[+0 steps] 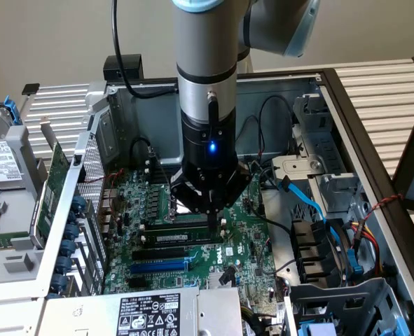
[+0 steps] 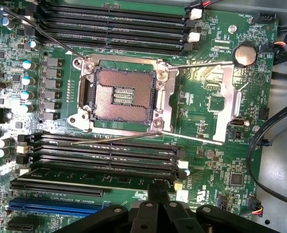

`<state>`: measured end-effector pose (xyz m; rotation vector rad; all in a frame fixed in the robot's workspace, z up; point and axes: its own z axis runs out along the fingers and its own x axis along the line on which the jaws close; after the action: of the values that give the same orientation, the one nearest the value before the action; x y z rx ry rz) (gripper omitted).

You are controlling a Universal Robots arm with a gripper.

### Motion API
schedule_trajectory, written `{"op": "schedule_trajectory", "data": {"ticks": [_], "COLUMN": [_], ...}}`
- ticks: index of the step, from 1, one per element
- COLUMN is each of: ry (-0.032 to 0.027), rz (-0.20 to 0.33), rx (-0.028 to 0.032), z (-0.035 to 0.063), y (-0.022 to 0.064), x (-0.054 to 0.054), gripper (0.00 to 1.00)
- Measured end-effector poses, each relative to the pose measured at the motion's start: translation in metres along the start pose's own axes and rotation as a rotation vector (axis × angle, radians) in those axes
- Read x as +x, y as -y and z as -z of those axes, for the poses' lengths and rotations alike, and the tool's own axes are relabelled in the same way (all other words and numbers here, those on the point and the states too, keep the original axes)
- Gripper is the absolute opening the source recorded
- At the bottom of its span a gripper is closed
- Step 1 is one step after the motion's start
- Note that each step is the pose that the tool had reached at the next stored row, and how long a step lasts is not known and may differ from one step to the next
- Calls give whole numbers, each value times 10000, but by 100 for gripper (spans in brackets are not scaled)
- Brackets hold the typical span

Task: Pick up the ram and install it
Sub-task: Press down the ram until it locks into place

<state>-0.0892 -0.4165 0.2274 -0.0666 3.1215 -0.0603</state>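
Motherboard [image 1: 242,238] underneath; fingers [image 1: 214,221] touch the ram [image 1: 185,238] seated in its slot.

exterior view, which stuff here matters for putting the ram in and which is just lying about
Part of the job:
- ram, lying in a slot
- claw, right over it
- memory slots

Just lying about:
- blue slot
- blue cable
- loose green card
- coin battery

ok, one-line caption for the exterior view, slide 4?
Black gripper pressing the thin green ram stick into a black motherboard slot inside the open metal computer case.
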Motion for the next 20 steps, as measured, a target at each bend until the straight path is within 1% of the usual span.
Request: {"op": "schedule_trajectory", "data": {"ticks": [2, 4, 5, 6, 7, 11, 16, 18, 20], "ry": [64, 107, 138, 134, 121, 117, 122, 154, 218], "rz": [-43, -96, -127, -157, -191, -297, -403, -419, -425], "rx": [3, -4, -22, -21, -4, -20, -20, -18, -17], "z": [-10, -6, 12, 49, 101, 267, 467, 517, 542], "y": [0, -2, -4, -2, 1, 7, 12, 12, 12], "x": [0, 1, 0, 6, 13, 36, 82, 100, 122], "gripper": [11, 11, 11, 11, 11, 11, 11, 11, 11]}}
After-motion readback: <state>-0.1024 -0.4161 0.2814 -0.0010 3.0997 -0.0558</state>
